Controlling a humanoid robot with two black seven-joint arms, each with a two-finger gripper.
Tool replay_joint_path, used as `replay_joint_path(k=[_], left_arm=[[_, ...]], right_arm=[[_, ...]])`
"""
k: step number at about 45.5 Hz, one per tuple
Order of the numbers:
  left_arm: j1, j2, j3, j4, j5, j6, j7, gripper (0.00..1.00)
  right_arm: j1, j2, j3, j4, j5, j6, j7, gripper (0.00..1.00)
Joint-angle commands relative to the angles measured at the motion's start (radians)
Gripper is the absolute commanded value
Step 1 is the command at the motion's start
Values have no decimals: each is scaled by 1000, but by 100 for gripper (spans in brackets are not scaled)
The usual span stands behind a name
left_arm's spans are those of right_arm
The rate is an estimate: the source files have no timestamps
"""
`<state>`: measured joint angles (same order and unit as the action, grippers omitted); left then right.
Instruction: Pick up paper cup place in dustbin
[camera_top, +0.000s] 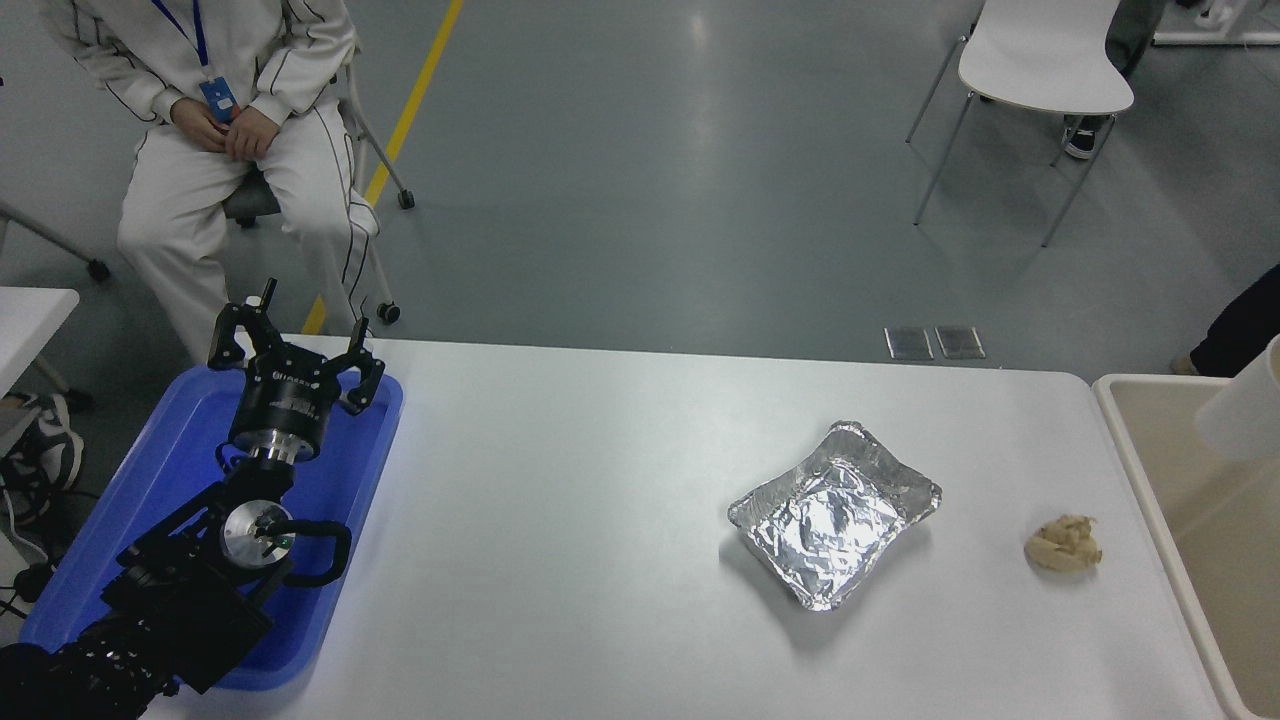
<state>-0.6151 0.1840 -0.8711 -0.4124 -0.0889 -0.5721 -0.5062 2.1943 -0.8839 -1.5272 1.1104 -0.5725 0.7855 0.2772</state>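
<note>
The white paper cup (1246, 408) shows only in part at the right edge of the head view, tilted and held in the air over the beige dustbin (1140, 381), which stands against the table's right end. What holds the cup is cut off by the picture's edge, and my right gripper is out of view. My left gripper (298, 345) stays parked at the lower left above the blue tray (150, 470), its fingers spread open and holding nothing.
A silver foil tray (835, 513) lies right of the table's middle, with a small beige lumpy wad (1063, 543) between it and the dustbin. A person in white sits at the far left. A white chair (1040, 60) stands beyond the table.
</note>
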Motion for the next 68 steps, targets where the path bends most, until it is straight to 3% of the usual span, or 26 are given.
replay_joint_path(k=[1,21,31,35,46,58,62,68], left_arm=[[0,0,1,1,0,0,0,100],[0,0,0,1,0,0,0,100],[0,0,0,1,0,0,0,100],[1,0,0,1,0,0,0,100],[0,0,1,1,0,0,0,100],[1,0,0,1,0,0,0,100],[0,0,1,1,0,0,0,100],[0,0,1,1,0,0,0,100]], right_arm=[[-211,-50,91,-164,-6,0,0,0],[-783,-79,545,-576,10,0,0,0],[-959,-79,685,-659,19,0,0,0],[-1045,-78,739,-670,75,0,0,0],[-1301,9,823,-767,299,-242,-1,0],[-1479,85,909,-814,419,-558,-3,0],[-1522,126,917,-837,421,-655,-23,0],[-1558,187,920,-891,425,-706,-98,0]])
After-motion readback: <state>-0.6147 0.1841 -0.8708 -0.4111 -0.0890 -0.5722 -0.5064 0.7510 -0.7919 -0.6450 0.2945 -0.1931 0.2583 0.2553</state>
